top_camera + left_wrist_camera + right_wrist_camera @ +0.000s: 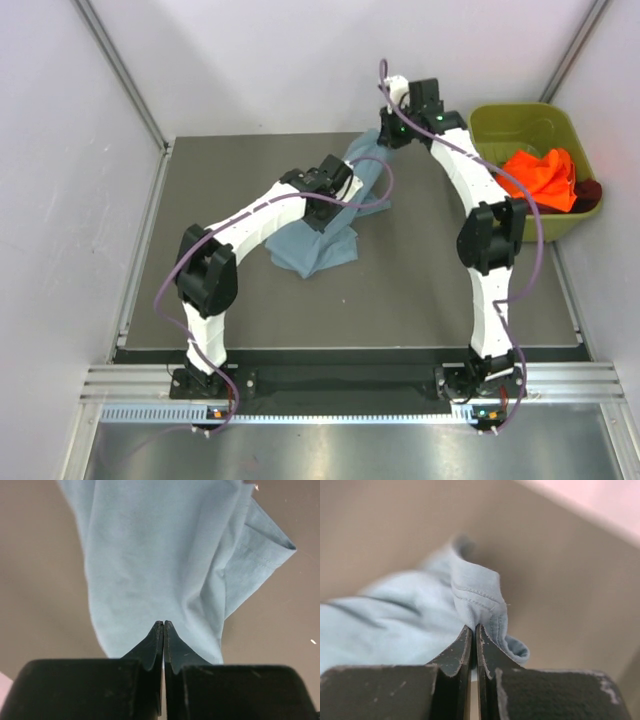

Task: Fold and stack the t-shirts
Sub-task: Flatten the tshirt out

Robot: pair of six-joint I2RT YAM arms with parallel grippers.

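We are holding the blue-grey t-shirt (pixel 322 245) with our right arm, toward the middle of the table's (pixel 430 290) far edge. Our left gripper (pixel 163 625) is closed and empty above the cloth's body, and our right gripper (pixel 474 627) is pinching a stitched hem nearer the far edge. The shirt's lower part is lying bunched on the table. The orange t-shirt (pixel 540 172) and maroon t-shirt (pixel 592 190) are sitting in the olive bin (pixel 520 115) at the far right corner.

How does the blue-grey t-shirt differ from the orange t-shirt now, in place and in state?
The blue-grey t-shirt lies partly on the table; the orange t-shirt sits in the green bin. The blue-grey t-shirt is pinched by the right gripper only; the orange t-shirt is held by neither gripper. Neither is folded yet.
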